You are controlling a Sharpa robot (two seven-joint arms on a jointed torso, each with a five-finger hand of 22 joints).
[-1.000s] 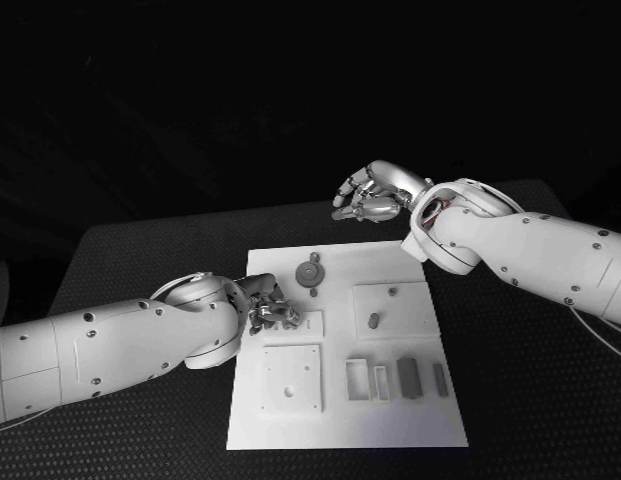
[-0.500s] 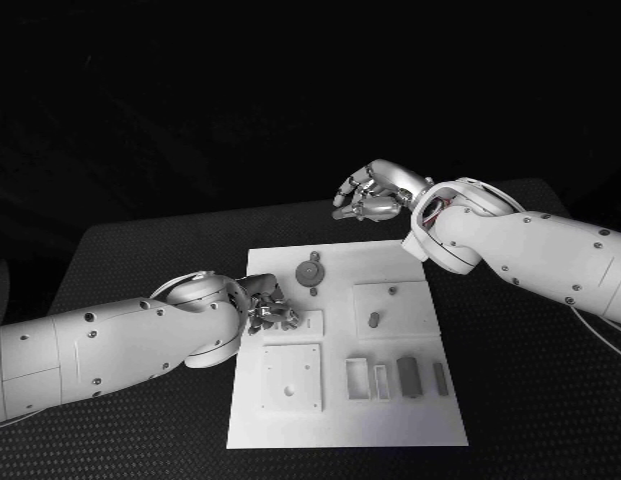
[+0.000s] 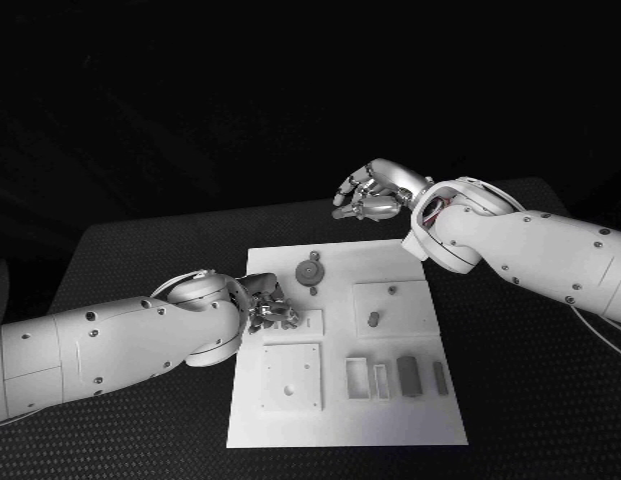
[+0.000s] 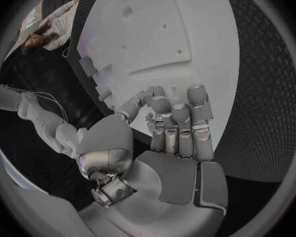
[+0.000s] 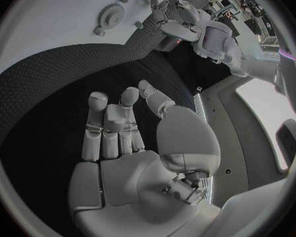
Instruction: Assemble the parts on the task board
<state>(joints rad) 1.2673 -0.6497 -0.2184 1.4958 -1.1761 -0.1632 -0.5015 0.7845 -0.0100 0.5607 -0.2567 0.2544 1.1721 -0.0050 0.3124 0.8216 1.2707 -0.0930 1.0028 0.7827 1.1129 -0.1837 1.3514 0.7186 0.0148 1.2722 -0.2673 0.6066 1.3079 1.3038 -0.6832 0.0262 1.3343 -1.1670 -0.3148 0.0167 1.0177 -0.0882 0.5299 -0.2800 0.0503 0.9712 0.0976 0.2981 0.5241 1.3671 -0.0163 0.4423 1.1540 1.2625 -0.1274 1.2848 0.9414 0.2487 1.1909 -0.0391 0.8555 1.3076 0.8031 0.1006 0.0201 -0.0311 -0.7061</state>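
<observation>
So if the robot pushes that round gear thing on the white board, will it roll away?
Probably not. The gear lies flat on the task board, so a push would likely slide it. Its toothed rim should give fingers some grip. It looks small, so it's probably light.

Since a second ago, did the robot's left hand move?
No, not noticeably. The left hand has stayed over the white board, between the gear and the raised square plate. It seems to hold something small.
</observation>
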